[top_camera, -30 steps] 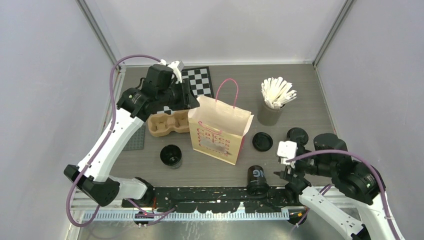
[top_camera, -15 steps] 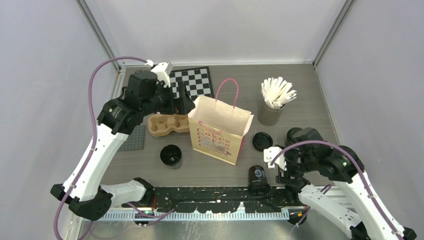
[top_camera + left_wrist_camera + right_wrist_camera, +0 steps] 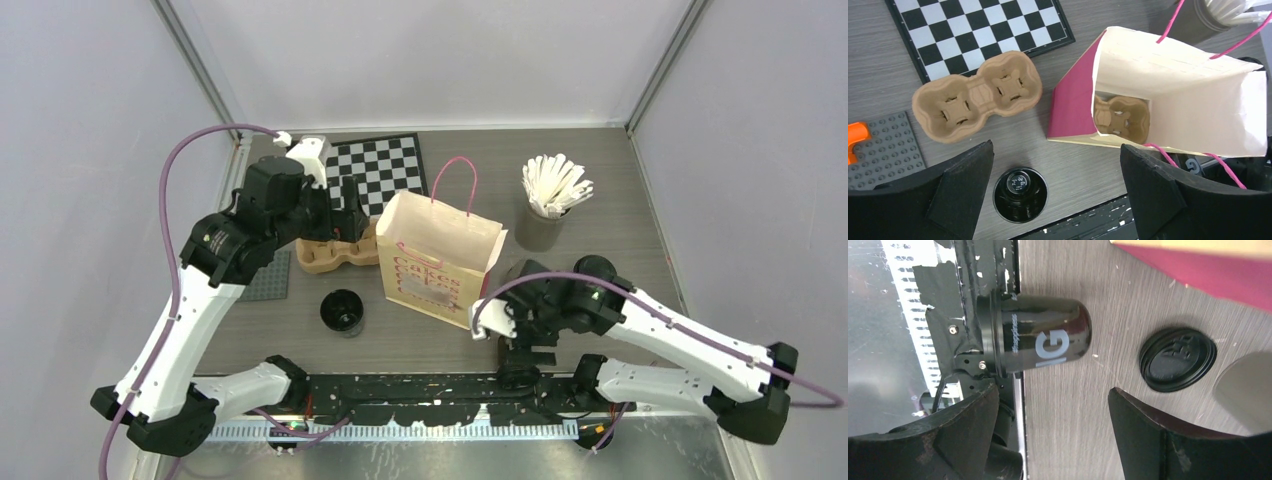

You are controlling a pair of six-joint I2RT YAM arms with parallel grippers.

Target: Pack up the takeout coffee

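Observation:
One black takeout cup (image 3: 1020, 194) stands upright and open on the table, left of the paper bag (image 3: 440, 262). In the left wrist view it sits low between my left gripper's (image 3: 1055, 192) wide-open fingers, well below them. The other black cup (image 3: 1035, 335) lies on its side at the table's near edge, its mouth against the black rail. My right gripper (image 3: 1053, 430) hovers open just beside it, holding nothing. A flat black lid (image 3: 1178, 359) lies on the table close by. In the top view my right gripper (image 3: 520, 335) hides most of that fallen cup.
A brown pulp tray (image 3: 978, 95) lies beside the chessboard (image 3: 978, 30); another tray (image 3: 1120, 116) rests inside the open bag. A grey cup of white sticks (image 3: 545, 205) stands at the back right. A grey studded plate (image 3: 883, 145) lies to the left.
My left gripper has opened and drawn back left from the bag's mouth. My right arm has swung left and forward over the fallen cup, its jaws widening slightly.

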